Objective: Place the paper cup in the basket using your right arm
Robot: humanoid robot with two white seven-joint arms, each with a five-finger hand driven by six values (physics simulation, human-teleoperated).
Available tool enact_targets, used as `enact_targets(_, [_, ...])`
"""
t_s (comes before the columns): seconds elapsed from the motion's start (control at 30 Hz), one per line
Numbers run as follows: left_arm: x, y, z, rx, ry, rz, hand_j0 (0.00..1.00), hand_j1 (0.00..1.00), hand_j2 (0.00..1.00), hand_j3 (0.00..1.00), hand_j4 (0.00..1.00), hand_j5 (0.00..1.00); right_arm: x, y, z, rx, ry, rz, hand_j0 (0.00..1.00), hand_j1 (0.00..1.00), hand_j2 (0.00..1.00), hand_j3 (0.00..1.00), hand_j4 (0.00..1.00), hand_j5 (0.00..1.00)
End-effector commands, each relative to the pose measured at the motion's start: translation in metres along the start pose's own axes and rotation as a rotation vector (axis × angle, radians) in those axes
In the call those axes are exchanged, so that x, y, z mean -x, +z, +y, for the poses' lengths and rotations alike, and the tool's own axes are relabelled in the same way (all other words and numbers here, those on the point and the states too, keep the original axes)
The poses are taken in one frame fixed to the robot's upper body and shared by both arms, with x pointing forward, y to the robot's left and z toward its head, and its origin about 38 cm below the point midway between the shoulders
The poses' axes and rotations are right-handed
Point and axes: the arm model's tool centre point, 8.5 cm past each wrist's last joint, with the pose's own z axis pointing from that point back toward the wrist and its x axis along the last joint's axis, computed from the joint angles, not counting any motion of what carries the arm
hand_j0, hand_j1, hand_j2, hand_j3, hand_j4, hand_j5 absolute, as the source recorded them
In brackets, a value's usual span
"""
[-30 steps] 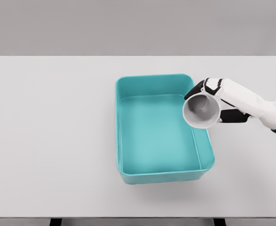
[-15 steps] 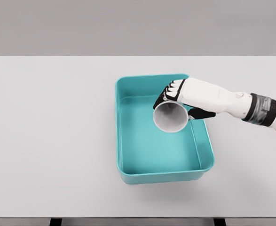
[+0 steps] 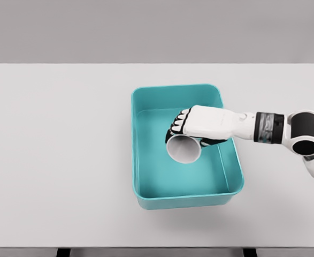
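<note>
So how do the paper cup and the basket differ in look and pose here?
The paper cup is white-grey and round; the basket is teal and rectangular with rounded corners. The cup is much smaller and sits within the basket's outline. The cup is tipped on its side, mouth toward the camera, gripped by the right robot hand; the basket rests flat on the table, untouched. Both are open containers holding nothing visible.

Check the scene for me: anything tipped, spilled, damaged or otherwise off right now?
Nothing is spilled or damaged. The one thing askew is the paper cup: the right robot hand holds it tipped on its side over the teal basket, open mouth facing the camera, not upright. The cup looks empty. The basket sits square on the table.
</note>
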Motion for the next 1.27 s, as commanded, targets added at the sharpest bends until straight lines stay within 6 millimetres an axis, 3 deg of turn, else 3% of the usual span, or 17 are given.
enact_targets(0.0, [-0.001, 0.000, 0.000, 0.000, 0.000, -0.001, 1.00, 1.00, 1.00, 1.00, 1.00, 1.00, -0.001, -0.003, 0.006, -0.021, 0.001, 0.000, 0.66, 0.66, 0.66, 0.66, 0.66, 0.66])
enact_targets(0.03, [-0.001, 0.000, 0.000, 0.000, 0.000, -0.001, 1.00, 1.00, 1.00, 1.00, 1.00, 1.00, -0.002, -0.005, 0.005, -0.019, 0.002, -0.005, 0.87, 0.87, 0.87, 0.87, 0.87, 0.87])
enact_targets(0.07, [-0.001, 0.000, 0.000, 0.000, 0.000, -0.003, 1.00, 1.00, 1.00, 1.00, 1.00, 1.00, -0.003, -0.005, 0.006, -0.019, 0.002, -0.006, 0.97, 0.97, 0.97, 0.97, 0.97, 0.97])
enact_targets(0.1, [0.000, 0.000, 0.000, 0.001, 0.000, 0.000, 1.00, 1.00, 1.00, 1.00, 1.00, 1.00, -0.002, -0.005, 0.006, -0.020, 0.002, -0.005, 0.98, 0.98, 0.98, 0.98, 0.98, 0.98])
enact_targets(0.3, [0.000, 0.000, 0.000, 0.000, 0.000, 0.000, 1.00, 1.00, 1.00, 1.00, 1.00, 1.00, -0.001, 0.000, -0.007, 0.001, 0.020, -0.002, 0.98, 0.98, 0.98, 0.98, 0.98, 0.98])
enact_targets(0.4, [0.000, 0.000, 0.000, 0.000, 0.000, 0.000, 1.00, 1.00, 1.00, 1.00, 1.00, 1.00, 0.013, 0.036, -0.043, 0.199, -0.060, 0.017, 1.00, 1.00, 1.00, 1.00, 1.00, 1.00])
enact_targets(0.47, [-0.001, 0.000, 0.000, 0.000, 0.000, -0.001, 1.00, 1.00, 1.00, 1.00, 1.00, 1.00, 0.012, 0.047, -0.051, 0.284, -0.131, -0.023, 1.00, 1.00, 1.00, 1.00, 1.00, 1.00])
enact_targets(0.53, [-0.001, 0.000, 0.000, 0.000, 0.000, -0.001, 1.00, 1.00, 1.00, 1.00, 1.00, 1.00, 0.016, 0.073, -0.057, 0.427, -0.240, -0.045, 1.00, 1.00, 1.00, 1.00, 1.00, 1.00])
enact_targets(0.7, [0.000, 0.000, 0.000, 0.001, 0.000, 0.000, 1.00, 1.00, 1.00, 1.00, 1.00, 1.00, 0.026, 0.125, -0.042, 0.563, -0.404, 0.035, 1.00, 1.00, 1.00, 1.00, 1.00, 1.00])
enact_targets(1.07, [-0.001, 0.000, 0.000, 0.000, 0.000, -0.001, 1.00, 1.00, 1.00, 1.00, 1.00, 1.00, 0.028, 0.150, -0.015, 0.596, -0.504, 0.115, 1.00, 1.00, 1.00, 1.00, 1.00, 1.00])
enact_targets(1.23, [-0.001, 0.000, 0.000, 0.000, 0.001, -0.001, 1.00, 1.00, 1.00, 1.00, 1.00, 1.00, 0.031, 0.150, -0.009, 0.597, -0.523, 0.126, 1.00, 1.00, 1.00, 1.00, 1.00, 1.00])
